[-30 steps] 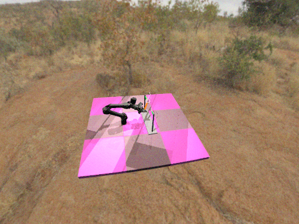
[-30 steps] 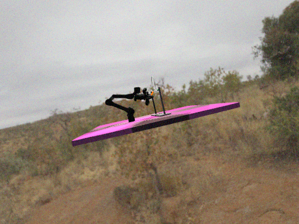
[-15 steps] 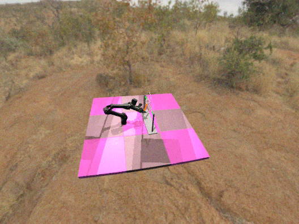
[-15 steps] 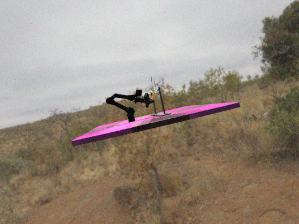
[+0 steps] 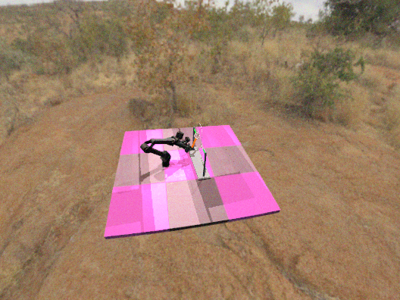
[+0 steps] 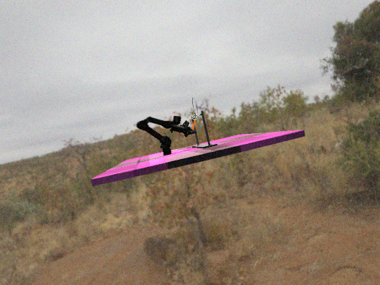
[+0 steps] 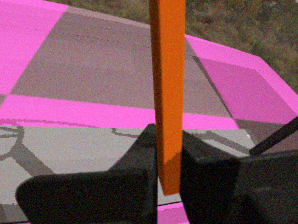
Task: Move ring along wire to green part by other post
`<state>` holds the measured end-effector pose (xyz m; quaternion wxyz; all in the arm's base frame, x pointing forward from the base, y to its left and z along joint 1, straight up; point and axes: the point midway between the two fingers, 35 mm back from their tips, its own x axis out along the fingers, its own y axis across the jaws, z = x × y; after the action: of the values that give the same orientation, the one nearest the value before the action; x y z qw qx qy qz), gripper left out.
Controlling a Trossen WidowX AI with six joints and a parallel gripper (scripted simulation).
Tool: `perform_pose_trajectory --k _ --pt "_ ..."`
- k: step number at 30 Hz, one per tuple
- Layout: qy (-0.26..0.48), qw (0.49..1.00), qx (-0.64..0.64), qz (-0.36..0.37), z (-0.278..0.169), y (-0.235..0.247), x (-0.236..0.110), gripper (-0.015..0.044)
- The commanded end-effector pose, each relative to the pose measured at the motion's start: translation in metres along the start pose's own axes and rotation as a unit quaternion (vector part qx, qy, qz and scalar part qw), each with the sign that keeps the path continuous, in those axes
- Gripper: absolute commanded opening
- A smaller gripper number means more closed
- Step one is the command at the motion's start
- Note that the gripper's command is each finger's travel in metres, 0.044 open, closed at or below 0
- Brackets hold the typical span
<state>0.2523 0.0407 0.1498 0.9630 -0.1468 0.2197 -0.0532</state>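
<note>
My gripper (image 5: 190,148) (image 6: 191,132) (image 7: 158,129) is shut on the lower end of the orange handle (image 5: 193,143) (image 6: 193,124) (image 7: 167,85), which stands about upright between the black fingers. The small ring (image 5: 196,133) (image 6: 194,116) sits at the handle's top, close to the green wire part at the far post; it is too small to tell whether it touches the wire. The thin grey wire (image 6: 193,104) arches above the posts. The near post (image 5: 204,164) (image 6: 205,127) has a green part (image 5: 204,151) at its top. The ring is out of the wrist view.
The posts stand on a grey base plate (image 5: 197,164) (image 7: 65,150) on a pink and mauve checked platform (image 5: 235,197) (image 6: 252,138) (image 7: 30,30). A dark post (image 7: 272,140) shows at the right of the wrist view. The arm's base (image 5: 165,163) stands left of the plate.
</note>
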Motion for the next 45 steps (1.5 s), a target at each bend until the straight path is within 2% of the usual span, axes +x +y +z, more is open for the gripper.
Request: perform_pose_trajectory --k 1,17,45 --pt "0.003 0.999 0.036 0.016 0.002 0.012 -0.002 -0.015" --pt "0.01 0.993 0.108 0.053 0.008 0.046 -0.009 -0.015" --pt "0.009 0.991 0.124 0.059 0.016 0.077 -0.017 -0.015"
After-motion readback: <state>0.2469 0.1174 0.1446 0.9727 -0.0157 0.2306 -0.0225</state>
